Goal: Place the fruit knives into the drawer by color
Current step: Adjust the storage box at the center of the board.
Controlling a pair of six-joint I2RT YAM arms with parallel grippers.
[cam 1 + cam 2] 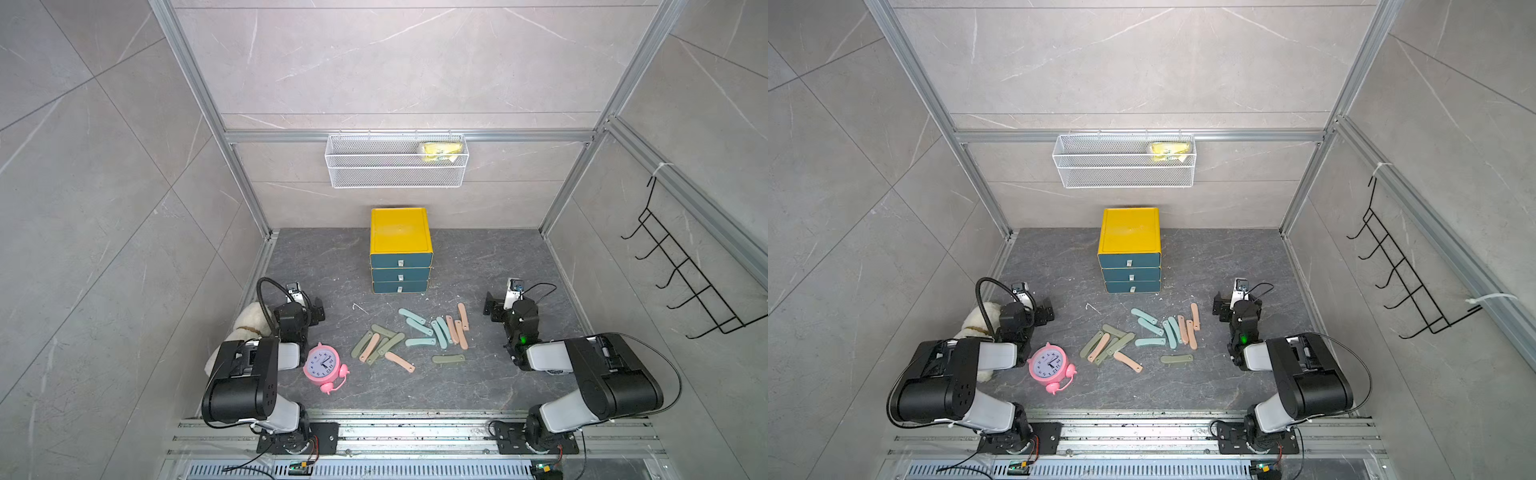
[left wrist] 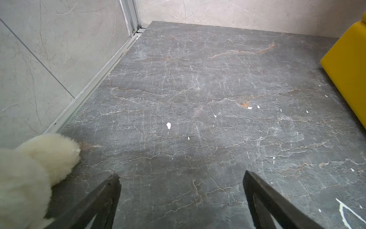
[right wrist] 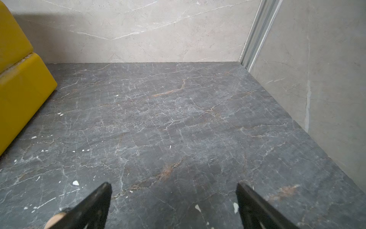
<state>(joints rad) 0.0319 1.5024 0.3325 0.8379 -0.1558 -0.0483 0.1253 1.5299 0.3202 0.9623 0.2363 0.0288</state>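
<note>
On the dark grey marbled tabletop (image 1: pixel 478 395), just in front of the drawer (image 1: pixel 400 249), the fruit knives (image 1: pixel 409 337) lay in a loose scatter between the two arms. They were slim, slightly curved matte pieces in three colours. Olive green lay mostly toward the left, pale teal in the middle and salmon pink mostly toward the right, with some pieces overlapping. Several showed a small hole at one end. The drawer was a small yellow-cased chest with three stacked dark teal fronts, all pushed in, each with a small white pull. It stood toward the back wall. The left gripper (image 2: pixel 181 176) and the right gripper (image 3: pixel 173 185) each hovered low with fingers spread wide and nothing between them, one on each side of the scatter. A pink alarm clock (image 1: pixel 322 362) lay beside the left arm, and a white plush toy (image 1: pixel 249 322) rested at that arm's outer side.
</note>
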